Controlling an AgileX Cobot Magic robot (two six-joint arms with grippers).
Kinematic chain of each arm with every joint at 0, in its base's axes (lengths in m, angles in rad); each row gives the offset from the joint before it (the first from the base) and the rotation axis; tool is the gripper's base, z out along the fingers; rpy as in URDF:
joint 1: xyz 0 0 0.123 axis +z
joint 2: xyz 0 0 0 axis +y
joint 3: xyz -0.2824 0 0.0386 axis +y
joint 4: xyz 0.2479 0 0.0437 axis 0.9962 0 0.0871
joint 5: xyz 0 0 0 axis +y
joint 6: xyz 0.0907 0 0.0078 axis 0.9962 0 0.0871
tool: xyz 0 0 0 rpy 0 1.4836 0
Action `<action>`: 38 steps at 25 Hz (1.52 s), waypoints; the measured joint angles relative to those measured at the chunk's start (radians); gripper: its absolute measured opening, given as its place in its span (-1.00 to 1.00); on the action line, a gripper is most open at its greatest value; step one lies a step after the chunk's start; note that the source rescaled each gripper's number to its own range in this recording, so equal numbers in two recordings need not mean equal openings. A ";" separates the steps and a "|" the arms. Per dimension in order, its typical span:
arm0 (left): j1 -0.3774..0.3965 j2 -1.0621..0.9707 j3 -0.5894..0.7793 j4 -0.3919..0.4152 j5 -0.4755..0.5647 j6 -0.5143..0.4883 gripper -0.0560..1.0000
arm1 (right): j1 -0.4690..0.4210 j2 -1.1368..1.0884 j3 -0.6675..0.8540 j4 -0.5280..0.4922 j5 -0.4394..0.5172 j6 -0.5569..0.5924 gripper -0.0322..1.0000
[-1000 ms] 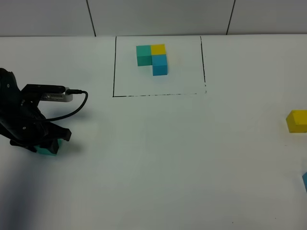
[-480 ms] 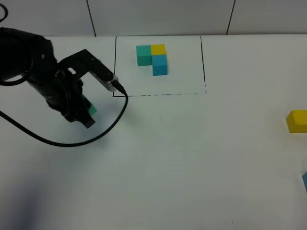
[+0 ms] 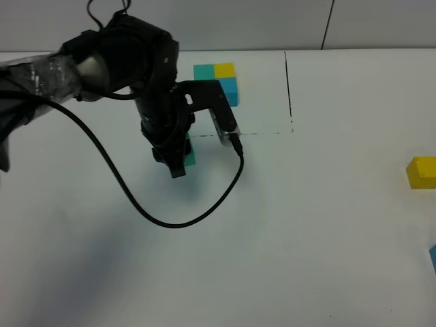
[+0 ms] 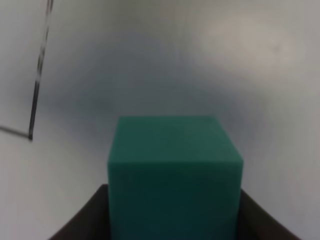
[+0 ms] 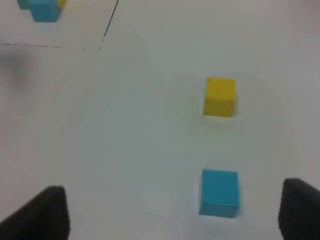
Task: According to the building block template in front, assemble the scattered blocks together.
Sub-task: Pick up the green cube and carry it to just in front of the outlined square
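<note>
Near the lower-left corner of the black drawn rectangle, the left gripper has its fingers clamped on the teal-green cube, and the left arm above it hides part of the building block template inside that rectangle. Well apart, towards the right edge of the white table, the yellow cube and the blue cube lie loose, a gap between them. The right gripper holds nothing, its fingers spread wide.

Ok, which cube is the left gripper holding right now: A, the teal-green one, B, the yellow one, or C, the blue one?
A: the left gripper is shut on the teal-green cube; the yellow cube and the blue cube lie untouched elsewhere.
</note>
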 joint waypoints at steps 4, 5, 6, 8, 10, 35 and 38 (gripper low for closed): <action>-0.036 0.096 -0.142 0.000 0.067 0.081 -0.89 | 0.000 0.000 0.000 0.000 0.000 0.000 0.43; -0.043 0.121 -0.175 0.000 0.085 0.096 -0.89 | 0.000 0.000 0.000 0.000 0.000 0.000 0.43; -0.047 0.146 -0.201 0.000 0.099 0.103 -0.89 | 0.000 0.000 0.000 0.000 0.000 0.000 0.43; -0.054 0.189 -0.265 0.000 0.119 0.109 -0.89 | 0.000 0.000 0.000 0.000 0.000 0.000 0.43; -0.060 0.228 -0.316 0.001 0.126 0.112 -0.89 | 0.000 0.000 0.000 0.000 0.000 0.000 0.43; -0.068 0.363 -0.495 -0.009 0.129 0.184 -0.89 | 0.000 0.000 0.000 0.000 0.000 0.007 0.43; -0.068 0.363 -0.495 -0.010 0.127 0.210 -0.89 | 0.000 0.000 0.000 0.000 0.000 0.007 0.43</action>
